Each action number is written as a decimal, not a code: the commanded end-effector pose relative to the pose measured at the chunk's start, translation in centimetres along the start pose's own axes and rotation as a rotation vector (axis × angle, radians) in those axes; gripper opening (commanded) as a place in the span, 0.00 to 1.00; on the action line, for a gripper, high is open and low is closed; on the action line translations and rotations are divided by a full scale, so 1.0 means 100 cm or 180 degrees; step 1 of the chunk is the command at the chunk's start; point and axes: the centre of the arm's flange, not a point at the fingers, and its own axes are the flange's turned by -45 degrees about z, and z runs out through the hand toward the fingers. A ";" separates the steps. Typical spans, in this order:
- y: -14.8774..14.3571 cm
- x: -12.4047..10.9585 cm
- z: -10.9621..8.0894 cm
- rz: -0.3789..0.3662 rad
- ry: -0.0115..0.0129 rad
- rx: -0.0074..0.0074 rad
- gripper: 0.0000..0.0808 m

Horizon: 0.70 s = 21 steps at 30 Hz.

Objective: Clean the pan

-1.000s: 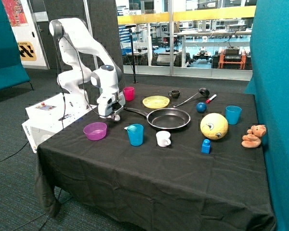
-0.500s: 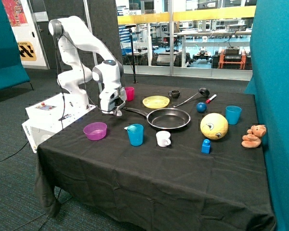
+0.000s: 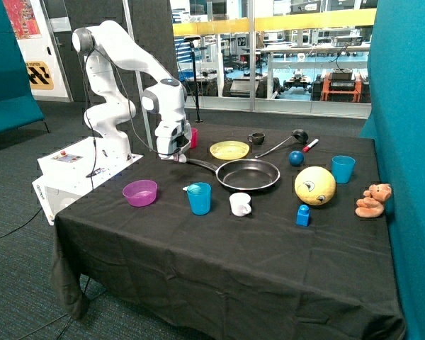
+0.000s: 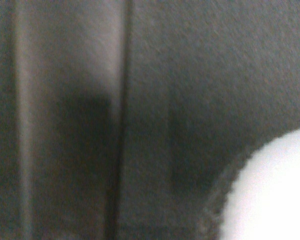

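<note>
We see the pincer [image 3: 174, 156] hanging low over the black-clothed surface [image 3: 219, 248], right at the far end of the long dark handle of the pan [image 3: 248, 174]. It is closed, and does not have hold of the handle. The pan itself lies flat near the middle of the surface, with the yellow plate [image 3: 229, 149] just behind it, a white cup [image 3: 239, 204] just in front, and a blue cup [image 3: 198, 197] near the cup. A pink cup [image 3: 191, 137] stands just behind the pincer, and a purple bowl [image 3: 140, 192] sits nearer the front edge. The wrist view gives us only the pan's handle, dark cloth and a blurred white patch we cannot identify.
</note>
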 end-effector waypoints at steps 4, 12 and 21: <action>-0.023 0.024 -0.017 -0.0184 0.00038 0.00161 0.00; -0.041 0.045 -0.024 -0.0279 0.00040 0.00160 0.00; -0.065 0.073 -0.031 -0.0396 0.00043 0.00159 0.00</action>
